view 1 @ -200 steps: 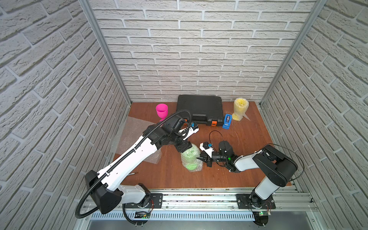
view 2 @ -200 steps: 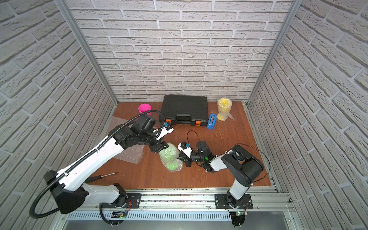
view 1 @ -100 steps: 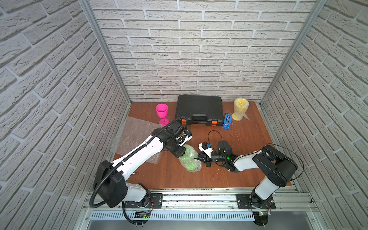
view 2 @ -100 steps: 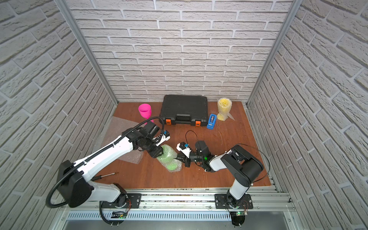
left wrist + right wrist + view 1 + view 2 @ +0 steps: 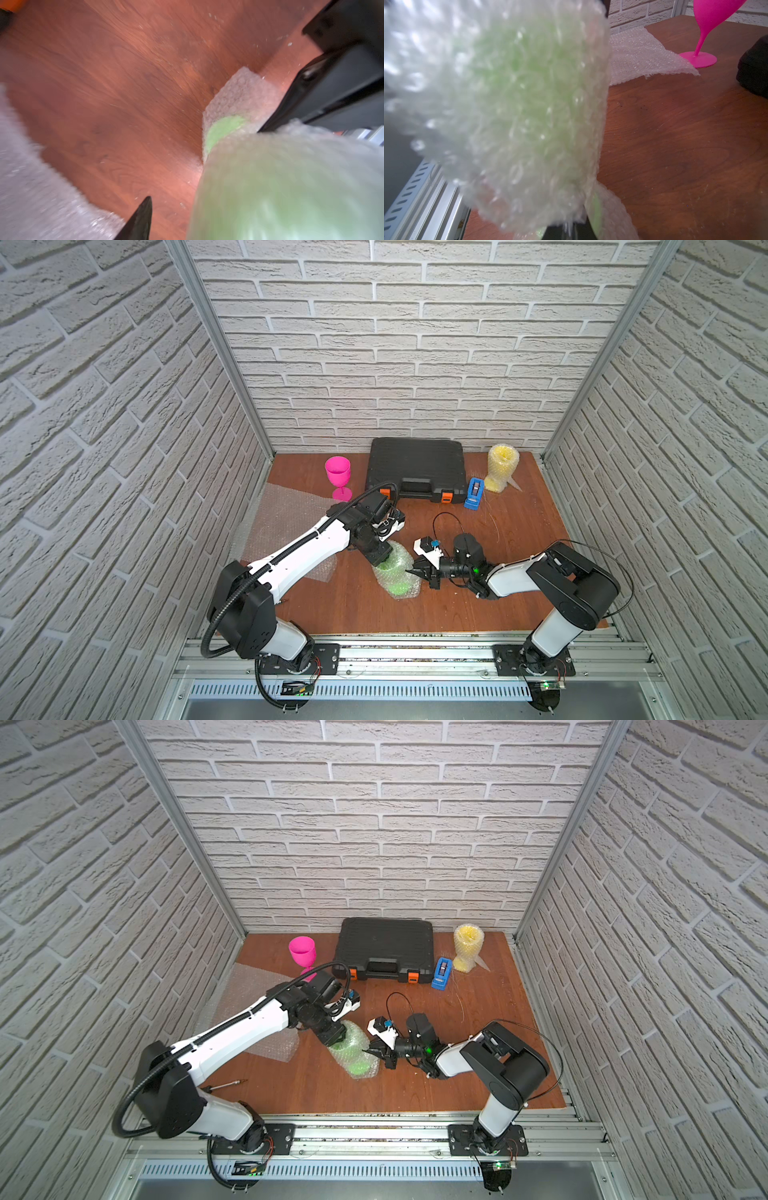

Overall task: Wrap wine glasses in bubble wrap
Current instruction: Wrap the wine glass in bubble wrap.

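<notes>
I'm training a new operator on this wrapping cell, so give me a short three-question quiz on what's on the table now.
1. True or false: the pink goblet stands unwrapped.
2. What stands between the black case and the yellow goblet? A tape dispenser, B scissors, C pink goblet.
3. Fill in: the wrapped goblet at the right tool is ___ in color.
Key: 1 true; 2 A; 3 green.

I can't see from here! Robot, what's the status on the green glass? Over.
Left gripper open, over the green glass. Right gripper shut on its bubble wrap. Pink glass stands well clear.
</notes>
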Available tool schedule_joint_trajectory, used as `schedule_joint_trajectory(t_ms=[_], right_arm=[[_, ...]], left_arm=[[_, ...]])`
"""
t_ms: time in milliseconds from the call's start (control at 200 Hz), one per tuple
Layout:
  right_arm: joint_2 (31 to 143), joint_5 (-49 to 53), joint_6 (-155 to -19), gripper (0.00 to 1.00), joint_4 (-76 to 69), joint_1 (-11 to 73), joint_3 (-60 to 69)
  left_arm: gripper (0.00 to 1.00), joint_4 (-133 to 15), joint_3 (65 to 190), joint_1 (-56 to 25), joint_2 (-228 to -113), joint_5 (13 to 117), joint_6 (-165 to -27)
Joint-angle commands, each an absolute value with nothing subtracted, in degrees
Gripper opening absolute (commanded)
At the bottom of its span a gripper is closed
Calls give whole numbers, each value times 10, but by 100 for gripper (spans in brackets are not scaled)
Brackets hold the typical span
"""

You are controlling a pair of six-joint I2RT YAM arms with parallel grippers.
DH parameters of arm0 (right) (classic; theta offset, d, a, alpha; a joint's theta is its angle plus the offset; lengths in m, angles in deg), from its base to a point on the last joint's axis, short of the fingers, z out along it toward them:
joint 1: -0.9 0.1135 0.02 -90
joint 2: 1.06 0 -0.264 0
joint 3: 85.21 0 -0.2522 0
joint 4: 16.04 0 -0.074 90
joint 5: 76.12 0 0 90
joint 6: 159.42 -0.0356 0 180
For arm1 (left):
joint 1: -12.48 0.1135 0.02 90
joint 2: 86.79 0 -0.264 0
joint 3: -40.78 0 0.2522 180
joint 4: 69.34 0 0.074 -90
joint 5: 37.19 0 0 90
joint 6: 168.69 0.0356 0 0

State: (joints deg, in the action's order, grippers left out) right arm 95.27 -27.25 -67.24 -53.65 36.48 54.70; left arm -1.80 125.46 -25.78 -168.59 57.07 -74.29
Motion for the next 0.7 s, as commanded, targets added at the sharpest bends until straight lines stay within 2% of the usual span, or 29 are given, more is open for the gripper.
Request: schedule_joint_trajectory(t_ms=[0,155,285,695], right_arm=[[966,-263,-670,3,-503,363,553],[968,-264,-671,3,-502,363,551],[969,-265,-671,3,-499,363,549],[973,-266,-670,3,-496,363,546]], left_arm=[[58,54,1310,-254,-1627,558,-718],[66,53,1342,-254,-1619,624,-725],[74,8,1320,-262,-1639,663,-739],[75,-151,1218,-270,-1731,672,-807]])
